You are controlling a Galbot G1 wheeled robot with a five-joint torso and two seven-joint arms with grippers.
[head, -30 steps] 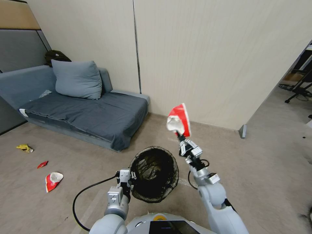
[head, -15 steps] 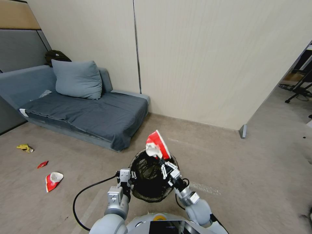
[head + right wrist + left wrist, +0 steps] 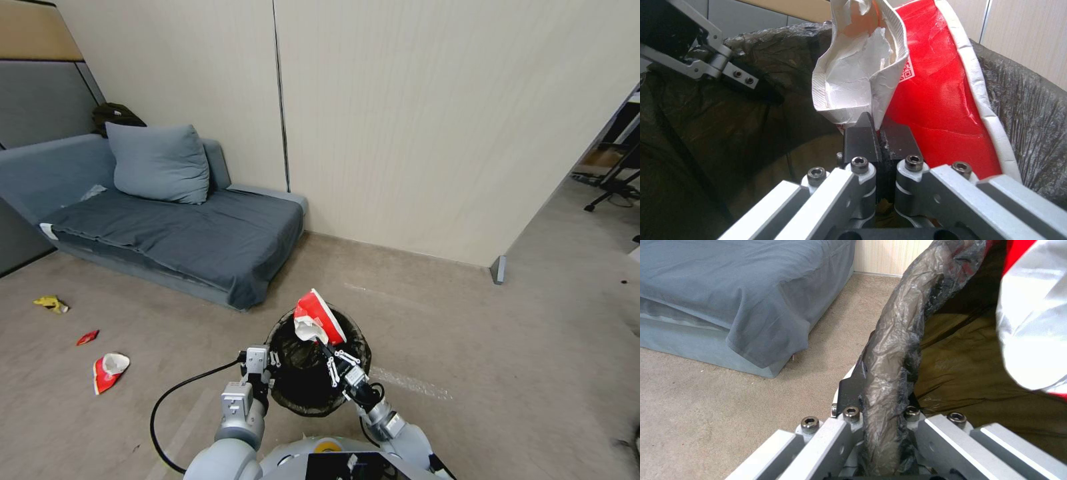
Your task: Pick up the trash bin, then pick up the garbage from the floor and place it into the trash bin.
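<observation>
Right hand [image 3: 331,351] pinches the lower corner of a crumpled red-and-white paper wrapper [image 3: 317,317] between pressed-together black fingers [image 3: 861,133], and holds it right over the mouth of the small round white trash bin lined with a dark brown-black plastic bag [image 3: 353,347]; in the right wrist view the wrapper [image 3: 925,100] stands within the ring of the bag-covered rim, not yet let go. Left hand [image 3: 259,373] sits at the bin's near-left edge, its fingers clamped on the folded bag and rim [image 3: 889,373], carrying the bin clear of the beige-grey carpeted floor [image 3: 507,360] as far as I can judge. So the first part of the task, taking up the bin, looks done, and this one piece of garbage is a release away from being binned. More is left: well to the left of the bin, another red-and-white wrapper [image 3: 108,371], a small flat red scrap [image 3: 87,337] and a crumpled yellow wrapper [image 3: 51,304] lie on the floor, in front of the grey fabric sofa [image 3: 167,233] that stands beyond the bin to its left.
</observation>
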